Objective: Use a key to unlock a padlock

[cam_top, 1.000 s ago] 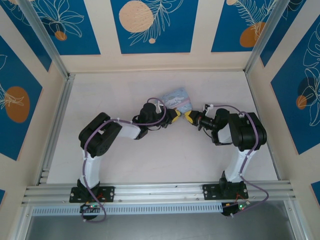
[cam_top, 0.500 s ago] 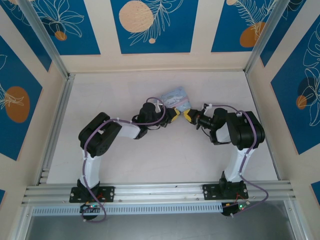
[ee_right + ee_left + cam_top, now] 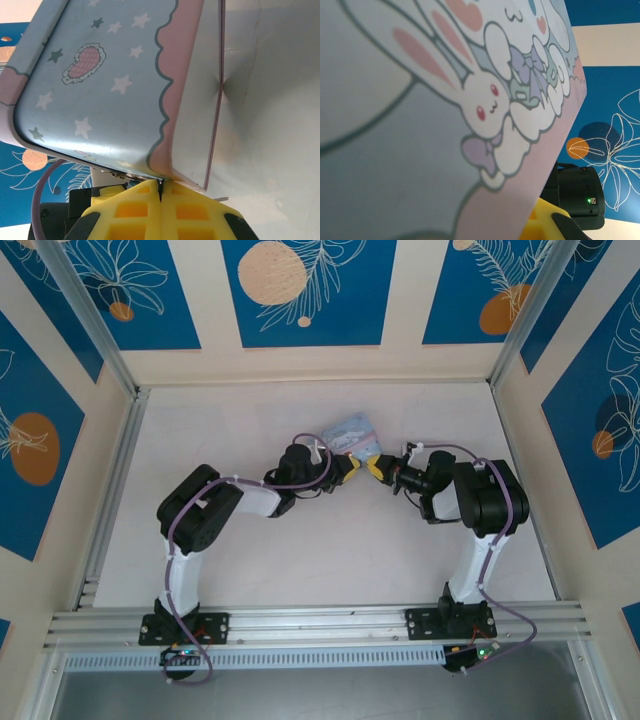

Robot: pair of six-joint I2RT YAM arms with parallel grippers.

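The cartoon-printed tin (image 3: 351, 432) lies mid-bench (image 3: 230, 415), with both arms reaching in from its near side. The left tool (image 3: 349, 469) sits right against the tin's near edge. One yellow finger (image 3: 547, 224) shows under the bunny-printed lid, and I cannot tell if this tool is released or clenched. The right tool (image 3: 374, 466) is just beside it, its yellow pads (image 3: 135, 210) clenched flat together at the tin's starred side. A dark metal sliver (image 3: 120, 174) under the tin's edge, just above those pads, may be the padlock but is too hidden to tell.
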